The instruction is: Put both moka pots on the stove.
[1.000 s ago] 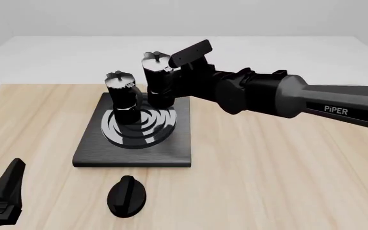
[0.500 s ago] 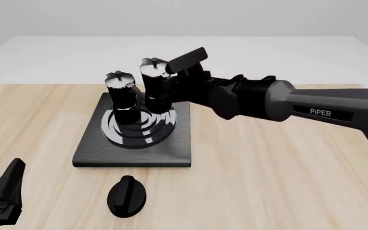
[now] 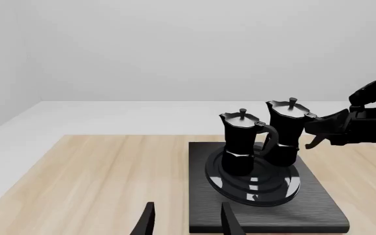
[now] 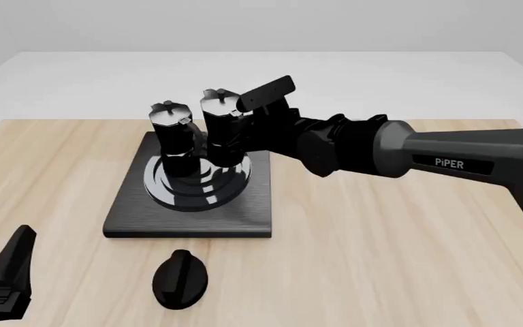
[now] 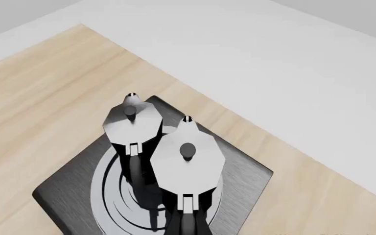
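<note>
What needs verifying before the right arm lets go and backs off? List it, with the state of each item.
1. First moka pot stands upright on the stove: ok.
2. Second moka pot is over the stove's rings, beside the first: ok.
3. Second pot's base fully rests on the burner: cannot tell; its bottom is hard to make out in the front and left wrist views.
4. Right gripper is at the second pot's handle side; jaws clamped or released: cannot tell.
5. The two pots stand apart rather than touching: cannot tell; they sit very close.
6. Left gripper waits near the table's front edge, away from the stove: ok.
</note>
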`<state>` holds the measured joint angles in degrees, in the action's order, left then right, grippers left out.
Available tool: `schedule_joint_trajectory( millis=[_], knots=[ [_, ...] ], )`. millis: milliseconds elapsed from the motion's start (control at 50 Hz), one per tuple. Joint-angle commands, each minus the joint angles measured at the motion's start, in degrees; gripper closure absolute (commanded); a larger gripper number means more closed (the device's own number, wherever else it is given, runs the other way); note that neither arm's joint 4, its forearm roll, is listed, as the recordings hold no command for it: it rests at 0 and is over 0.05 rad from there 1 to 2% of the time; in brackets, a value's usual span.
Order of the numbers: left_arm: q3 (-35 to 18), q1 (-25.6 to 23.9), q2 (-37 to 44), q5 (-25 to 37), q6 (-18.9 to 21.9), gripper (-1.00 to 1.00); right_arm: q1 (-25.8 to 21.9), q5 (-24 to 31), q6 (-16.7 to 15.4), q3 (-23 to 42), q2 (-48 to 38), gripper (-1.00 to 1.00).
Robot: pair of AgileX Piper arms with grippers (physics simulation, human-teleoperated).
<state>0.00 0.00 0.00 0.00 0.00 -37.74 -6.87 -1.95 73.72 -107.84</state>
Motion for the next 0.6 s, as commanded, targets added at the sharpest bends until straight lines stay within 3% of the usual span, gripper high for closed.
schedule_joint_trajectory(
  millis=[20, 600],
  knots=[
    [0.0, 0.0, 0.0, 0.0, 0.0, -1.00, 0.0, -1.2, 0.7, 0.8, 1.1, 1.00],
    [0.0, 0.0, 0.0, 0.0, 0.0, -1.00, 0.0, -3.4, 1.9, -1.9, 0.4, 1.00]
  ],
)
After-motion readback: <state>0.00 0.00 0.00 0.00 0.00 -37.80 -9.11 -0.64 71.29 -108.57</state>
